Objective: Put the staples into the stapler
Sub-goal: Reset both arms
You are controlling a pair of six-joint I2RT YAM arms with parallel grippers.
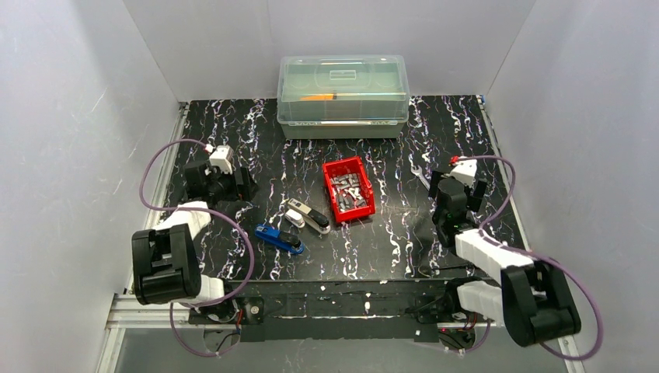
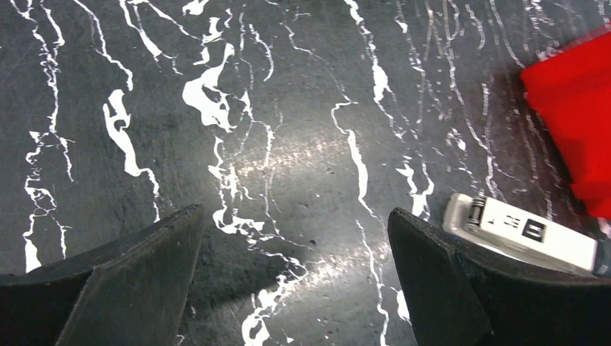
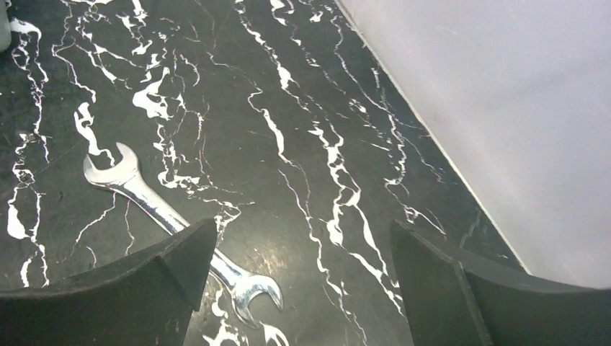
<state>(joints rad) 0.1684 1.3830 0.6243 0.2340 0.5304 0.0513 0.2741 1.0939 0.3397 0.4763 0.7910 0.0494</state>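
Note:
Several silvery-grey staples (image 1: 347, 190) lie in a red bin (image 1: 339, 167) at the table's middle. A white and grey stapler (image 1: 306, 216) lies left of the bin; its end also shows in the left wrist view (image 2: 522, 234). A blue stapler (image 1: 279, 238) lies in front of it. My left gripper (image 1: 233, 183) is open and empty over the bare mat, left of the staplers; in its wrist view (image 2: 295, 216) the jaws stand wide apart. My right gripper (image 1: 449, 186) is open and empty at the right, its jaws (image 3: 302, 231) apart over the mat.
A clear lidded plastic box (image 1: 343, 95) stands at the back middle. A silver wrench (image 3: 173, 216) lies by the right gripper's left finger, also seen in the top view (image 1: 418, 174). White walls close in the black marbled mat (image 1: 388, 233) on three sides.

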